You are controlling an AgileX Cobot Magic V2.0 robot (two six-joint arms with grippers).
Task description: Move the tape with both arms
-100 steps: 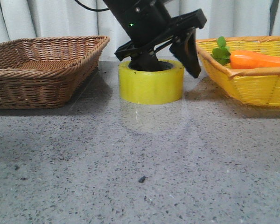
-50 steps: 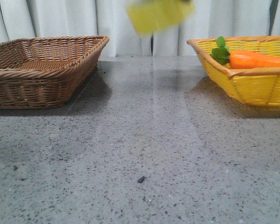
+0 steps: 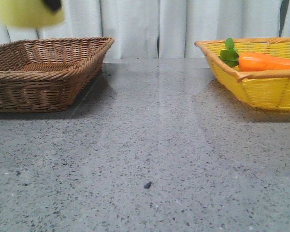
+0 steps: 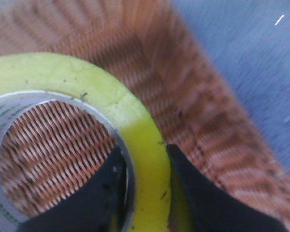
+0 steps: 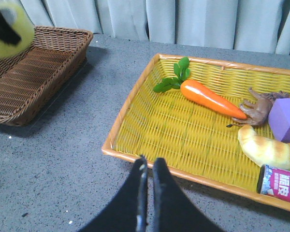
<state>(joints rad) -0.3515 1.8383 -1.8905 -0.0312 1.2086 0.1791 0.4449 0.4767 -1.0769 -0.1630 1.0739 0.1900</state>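
Note:
The yellow tape (image 3: 28, 13) hangs in the air at the top left of the front view, above the brown wicker basket (image 3: 48, 72). In the left wrist view my left gripper (image 4: 144, 159) is shut on the tape's wall (image 4: 140, 140), one finger inside the white core and one outside, with basket weave behind. The tape also shows blurred in the right wrist view (image 5: 9, 29) over the brown basket (image 5: 34, 72). My right gripper (image 5: 148, 164) is shut and empty, over the grey table beside the yellow basket (image 5: 150, 145).
The yellow basket (image 3: 261, 87) at the right holds an orange carrot (image 3: 266, 61) with green leaves, a toy animal (image 5: 261, 108), a purple block (image 5: 286, 113), a bread-like piece (image 5: 268, 150) and a can (image 5: 280, 181). A small dark speck (image 3: 147, 184) lies on the table.
The left gripper lifted the tape off the table's middle and carried it up and left, to above the brown basket. The arm has left the front view but for a dark fingertip at the tape.

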